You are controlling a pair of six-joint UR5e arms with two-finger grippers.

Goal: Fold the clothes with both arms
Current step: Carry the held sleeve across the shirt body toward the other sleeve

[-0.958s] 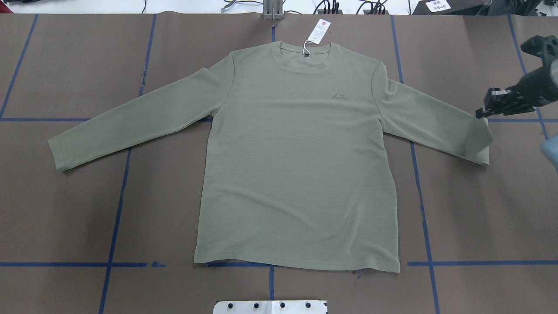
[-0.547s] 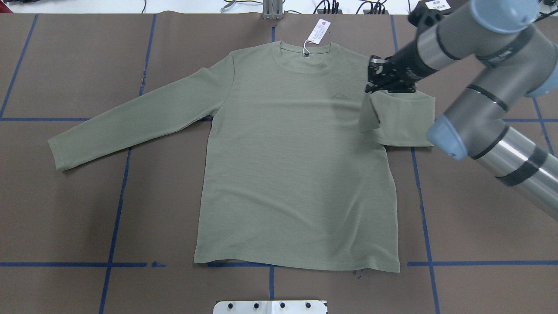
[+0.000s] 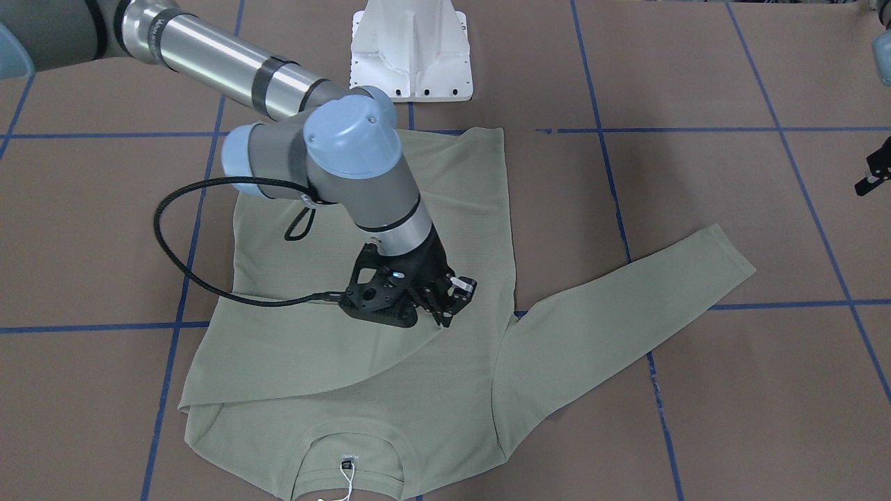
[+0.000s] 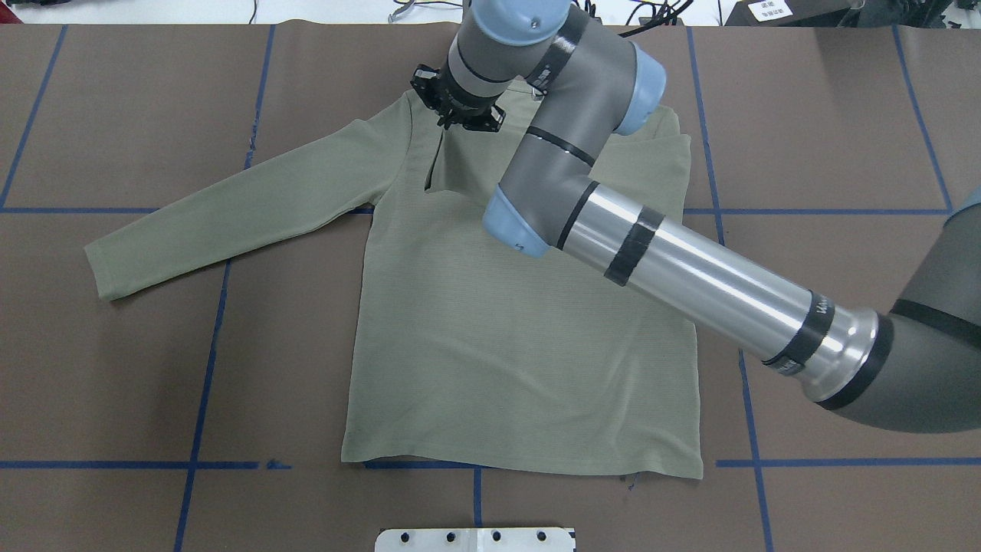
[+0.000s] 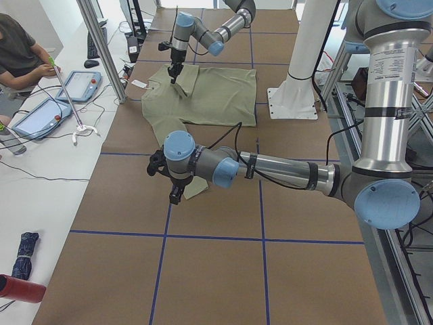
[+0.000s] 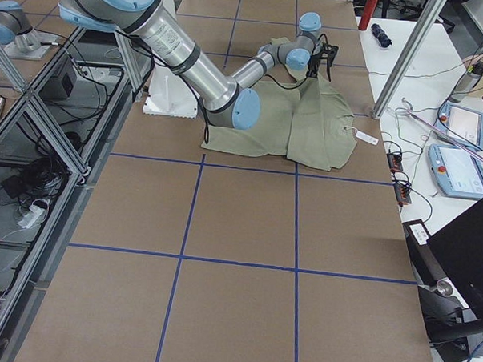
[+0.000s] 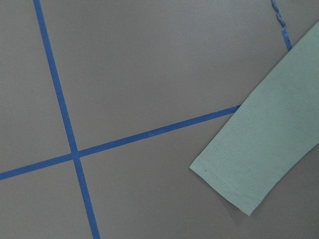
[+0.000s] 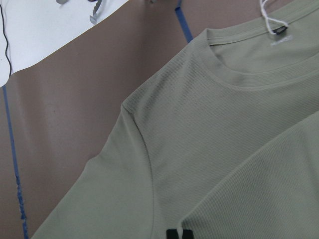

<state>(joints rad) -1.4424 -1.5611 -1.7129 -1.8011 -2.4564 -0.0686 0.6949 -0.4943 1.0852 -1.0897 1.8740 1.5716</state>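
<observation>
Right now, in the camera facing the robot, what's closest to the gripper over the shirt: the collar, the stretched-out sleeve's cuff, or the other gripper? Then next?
From the right gripper, over the shirt's middle:
1. Ribbed collar, toward the view's bottom edge.
2. Stretched-out sleeve's cuff, off to the view's right.
3. Left gripper, at the far right edge.

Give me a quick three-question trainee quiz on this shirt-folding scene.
1. True or false: the sleeve on the robot's left is folded over the chest of the shirt.
2. The fingers of the right gripper are above: A) bare table B) the shirt C) the pedestal.
3. Fill in: the hang tag is tied at the shirt's ____.
Key: 1 false; 2 B; 3 collar.
</observation>
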